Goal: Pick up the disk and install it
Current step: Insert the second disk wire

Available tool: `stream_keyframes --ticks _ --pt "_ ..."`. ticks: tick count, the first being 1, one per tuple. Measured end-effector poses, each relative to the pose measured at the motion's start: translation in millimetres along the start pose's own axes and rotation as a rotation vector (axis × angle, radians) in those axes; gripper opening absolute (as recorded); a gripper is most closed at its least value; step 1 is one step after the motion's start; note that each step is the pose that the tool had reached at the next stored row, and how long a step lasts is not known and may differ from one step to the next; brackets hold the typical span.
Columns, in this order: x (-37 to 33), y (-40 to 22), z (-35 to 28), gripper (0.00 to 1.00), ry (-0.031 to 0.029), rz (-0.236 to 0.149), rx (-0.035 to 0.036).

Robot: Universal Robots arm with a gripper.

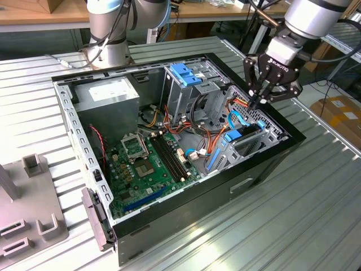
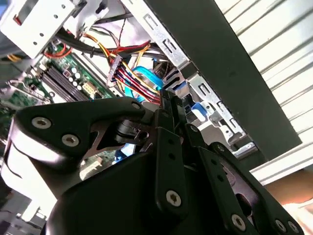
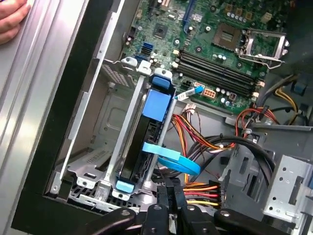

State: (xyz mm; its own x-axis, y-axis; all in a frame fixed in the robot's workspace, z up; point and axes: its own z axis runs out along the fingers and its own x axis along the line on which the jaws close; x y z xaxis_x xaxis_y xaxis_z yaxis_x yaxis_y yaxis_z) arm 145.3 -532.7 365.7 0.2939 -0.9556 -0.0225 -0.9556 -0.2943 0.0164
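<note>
So in the exterior view the gripper (image 1: 257,103) hangs over the open computer case (image 1: 186,197) at its corner toward the exterior view's right, fingertips pinched on a bundle of coloured wires; just below it sits the bay with the blue carrier bits (image 1: 232,135); motherboard (image 1: 148,164) lies on the case floor, the grey power supply (image 1: 110,96) sits at the back.

Second wrist view: the black fingers (image 2: 168,105) are closed on the bundle of coloured wires, right next to a blue cable (image 2: 146,78).

First wrist view: the disk (image 3: 146,142) stands on edge in its slot by the case wall, blue carrier frame on it; a flat blue cable (image 3: 171,159) curls beside it; a person's hand (image 3: 13,19) rests at the table's edge.
</note>
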Motion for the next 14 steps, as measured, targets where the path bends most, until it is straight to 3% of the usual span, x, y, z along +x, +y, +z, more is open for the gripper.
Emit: stream_keyframes --ticks 3,5,7,10,11,13,14 --pt "0.0 0.0 0.8 0.16 -0.0011 0.070 0.0016" --pt "0.0 0.0 1.7 0.16 -0.0025 0.157 0.0035" --pt "0.0 0.0 2.1 0.16 -0.0034 0.211 0.0047" --pt "-1.0 3.4 2.3 0.16 -0.0031 0.218 0.0061" --pt "-1.2 3.9 2.5 0.16 -0.0021 0.218 0.0116" --pt "-1.3 4.6 3.7 0.16 0.0033 0.218 0.0396" --pt "-1.3 4.7 4.1 0.16 0.0049 0.218 0.0479"
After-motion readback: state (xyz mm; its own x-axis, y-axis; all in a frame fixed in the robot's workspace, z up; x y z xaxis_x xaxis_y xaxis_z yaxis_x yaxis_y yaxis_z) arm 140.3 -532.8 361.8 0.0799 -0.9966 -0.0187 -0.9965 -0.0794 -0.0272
